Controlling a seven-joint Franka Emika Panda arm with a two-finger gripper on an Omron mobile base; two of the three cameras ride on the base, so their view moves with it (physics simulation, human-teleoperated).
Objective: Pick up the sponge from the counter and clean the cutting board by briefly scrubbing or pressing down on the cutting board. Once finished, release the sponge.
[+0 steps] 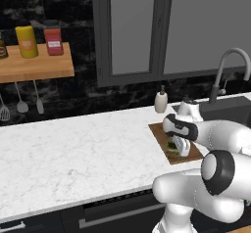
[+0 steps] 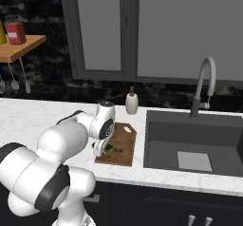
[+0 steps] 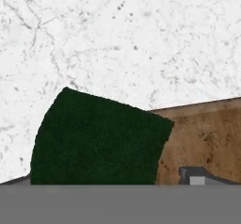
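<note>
The dark green sponge [image 3: 99, 143] lies under my hand, partly on the brown cutting board [image 3: 212, 133] and partly over the white marble counter [image 3: 117, 39]. One fingertip [image 3: 197, 177] stands to the right of the sponge with a gap between them; the other just shows at the lower left, left of the sponge. In the base views my gripper [image 1: 181, 146] [image 2: 100, 149] points down over the near part of the cutting board [image 1: 158, 130] [image 2: 124, 139], its jaws spread, and bits of the sponge [image 1: 171, 146] [image 2: 108, 148] show beneath it. The gripper is open and straddles the sponge without squeezing it.
A soap dispenser [image 1: 161, 101] [image 2: 132, 101] stands behind the board. The dark sink [image 2: 190, 144] with its curved faucet [image 2: 204, 85] lies just right of the board. A wooden wall shelf [image 1: 34, 65] with jars hangs at the left, above hanging utensils [image 1: 22, 104]. The counter [image 1: 73, 149] stretches leftward.
</note>
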